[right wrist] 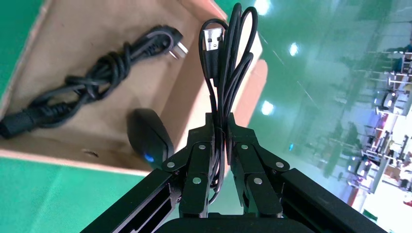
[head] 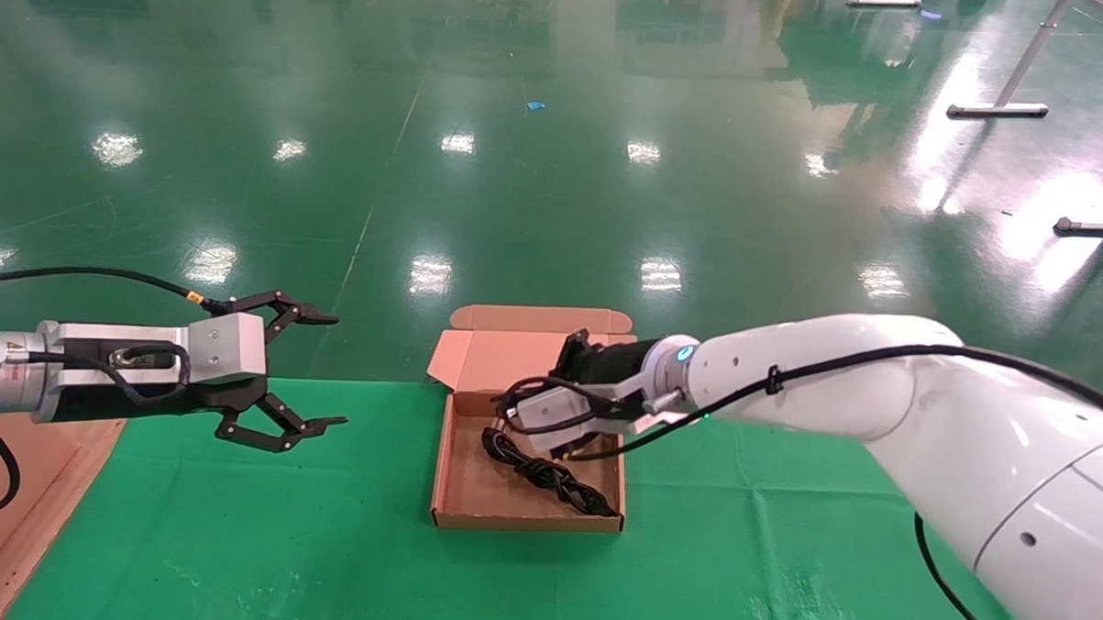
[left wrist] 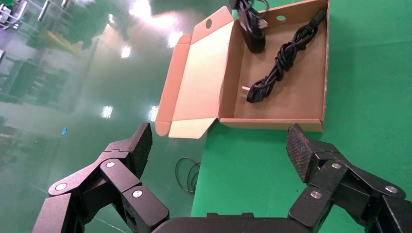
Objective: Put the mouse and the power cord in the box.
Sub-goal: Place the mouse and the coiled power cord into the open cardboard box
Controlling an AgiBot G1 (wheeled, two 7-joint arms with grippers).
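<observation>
The brown cardboard box (head: 526, 522) lies open on the green mat, its lid (head: 504, 354) folded back on the far side. Inside it lies the power cord (head: 546, 475), knotted in a bundle, plug (left wrist: 252, 92) towards the left wall. My right gripper (right wrist: 219, 124) hovers over the box's far right corner, shut on the looped cable (right wrist: 226, 58) of the mouse (right wrist: 148, 138). The mouse hangs below the fingers by the hinge wall (left wrist: 253, 41); whether it touches the bottom I cannot tell. My left gripper (head: 336, 370) hangs open and empty, left of the box.
The green mat (head: 323, 541) ends just behind the box, with shiny green floor beyond. A brown wooden board (head: 12, 511) lies at the near left. A thin cable coil (left wrist: 187, 174) lies on the floor past the mat's far edge.
</observation>
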